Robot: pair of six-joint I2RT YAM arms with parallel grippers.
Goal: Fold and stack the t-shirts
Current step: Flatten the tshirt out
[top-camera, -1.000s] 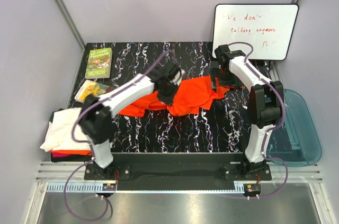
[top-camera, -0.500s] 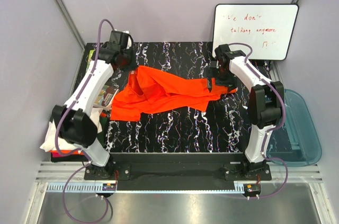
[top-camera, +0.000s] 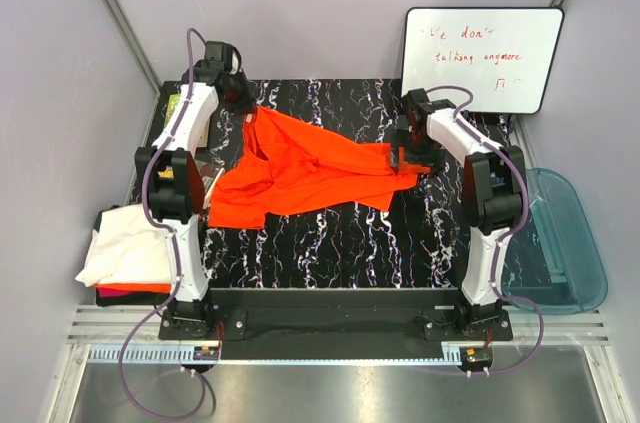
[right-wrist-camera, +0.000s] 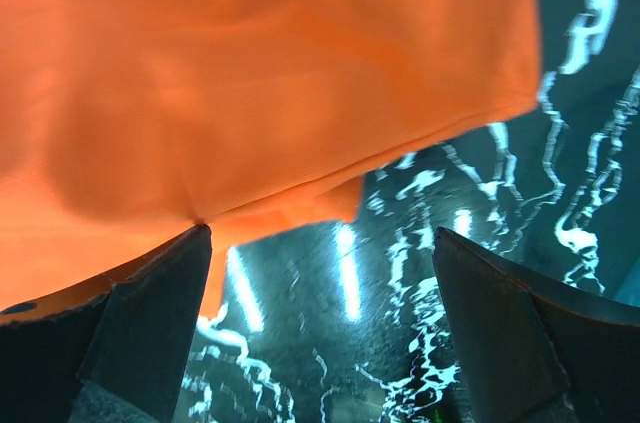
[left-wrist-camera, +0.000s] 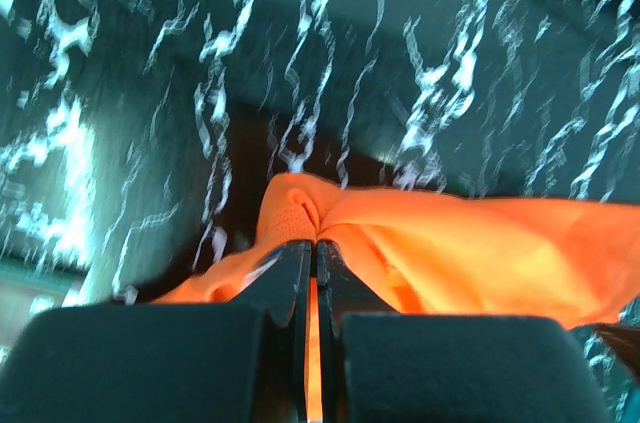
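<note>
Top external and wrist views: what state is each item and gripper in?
orange t-shirt: unfolded, wrinkled, spread out.
left gripper: shut, pinching the shirt's far-left corner.
right gripper: open, at the shirt's right edge.
white t-shirt: folded, atop a red-orange t-shirt.
whiteboard: upright, written on.

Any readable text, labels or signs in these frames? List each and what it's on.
"We don't talking anymore", handwritten in red on the whiteboard; the first word is faint, and a small music-note sign sits below it.
No print seen on the orange t-shirt.
Nothing else is legible.
</note>
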